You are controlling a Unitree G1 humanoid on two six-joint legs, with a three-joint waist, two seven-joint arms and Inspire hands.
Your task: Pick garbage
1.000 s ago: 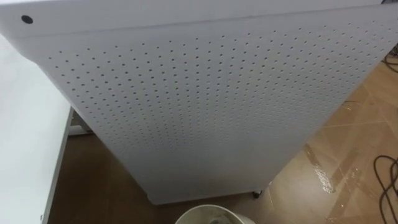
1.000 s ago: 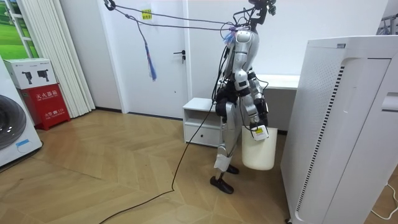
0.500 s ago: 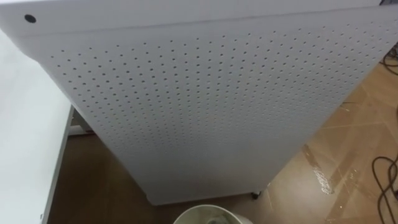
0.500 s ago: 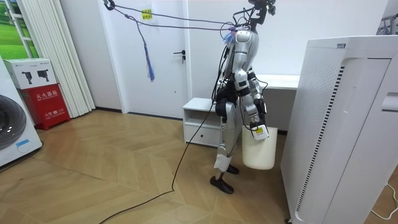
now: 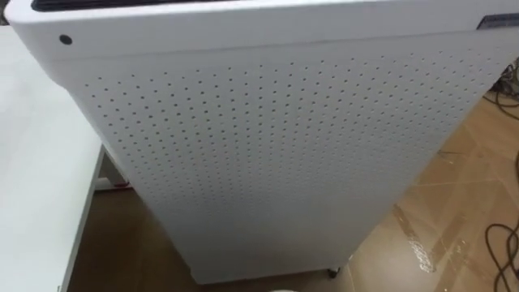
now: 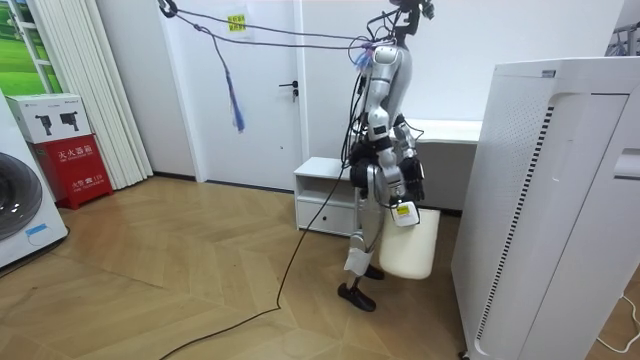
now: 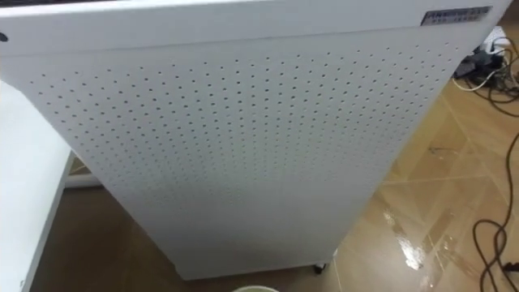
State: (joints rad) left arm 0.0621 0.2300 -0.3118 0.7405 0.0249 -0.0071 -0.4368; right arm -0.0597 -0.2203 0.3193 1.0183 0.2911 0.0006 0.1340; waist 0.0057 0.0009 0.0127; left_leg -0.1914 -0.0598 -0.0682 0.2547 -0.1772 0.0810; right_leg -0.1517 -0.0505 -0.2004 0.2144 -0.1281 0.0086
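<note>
A white plastic garbage bin (image 6: pixel 405 245) hangs tilted off the floor at my thigh, with its bottom swung toward the room view's left. My right hand (image 6: pixel 400 200) grips its top rim. A thin sliver of the bin's rim (image 5: pixel 280 289) shows at the bottom edge of the eye views. I stand upright between a low white cabinet and a tall white appliance, facing the appliance. No loose garbage is visible on the floor around me.
The tall white perforated appliance (image 5: pixel 276 146) stands on small wheels close in front of me. A white desk (image 5: pixel 40 178) lies to my left. Dark cables (image 5: pixel 503 243) lie on the wooden floor at the right. The low white cabinet (image 6: pixel 325 190) stands behind me.
The bin has swung from hanging upright to tilted, its bottom toward the room view's left. My head view has risen, so the bin's rim has almost left the picture.
</note>
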